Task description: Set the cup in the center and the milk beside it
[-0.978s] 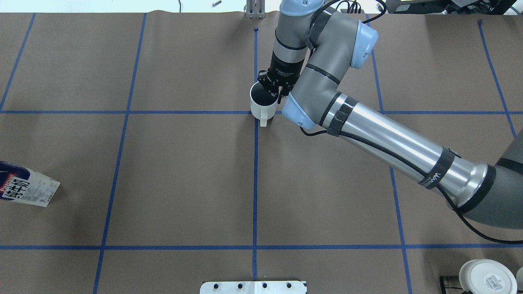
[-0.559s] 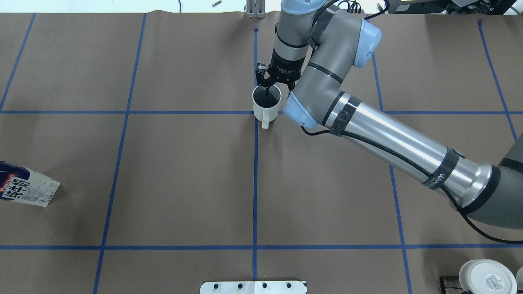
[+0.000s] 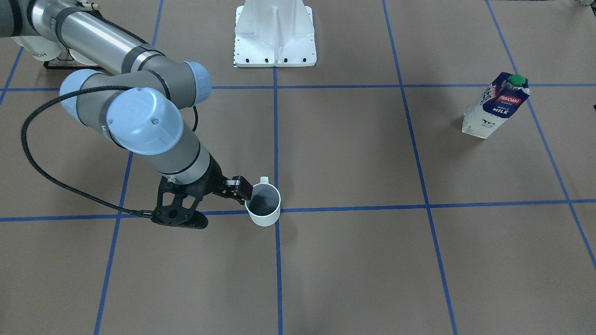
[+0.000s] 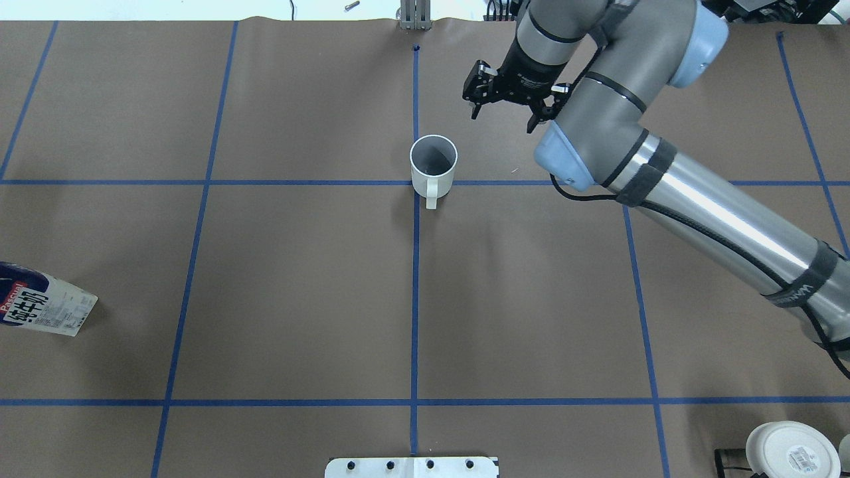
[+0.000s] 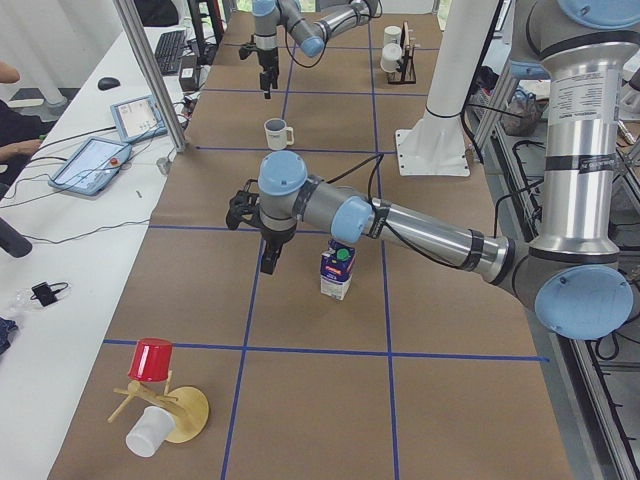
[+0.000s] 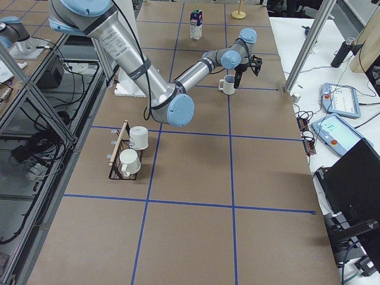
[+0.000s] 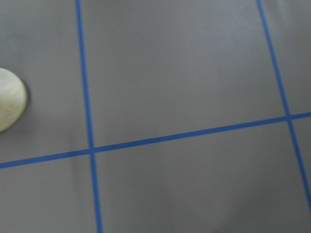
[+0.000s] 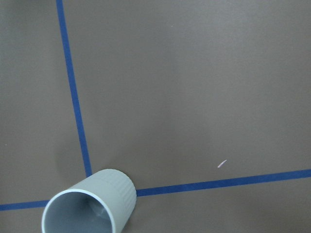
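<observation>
The cup (image 4: 433, 162) stands upright on a crossing of 2 blue tape lines (image 4: 415, 299) in the middle of the table (image 4: 299, 279), a little toward the far side. Its mouth is up and its handle points near, toward the robot. The right gripper (image 4: 503, 119) hangs to the right of the cup and farther off, clear of it. Its 2 fingers are spread apart with nothing between them. The right wrist view looks down on the cup's rim in its lower left corner, beside the tape crossing. The milk (image 3: 496, 107) stands upright, green cap up, well apart from the cup on the left part of the table. The left gripper (image 5: 250, 242) shows only in the side view from the table's left end, near the milk and apart from it. Its fingers are spread apart. A rack (image 6: 119, 142) holding 2 white cups sits at the near right.
</observation>
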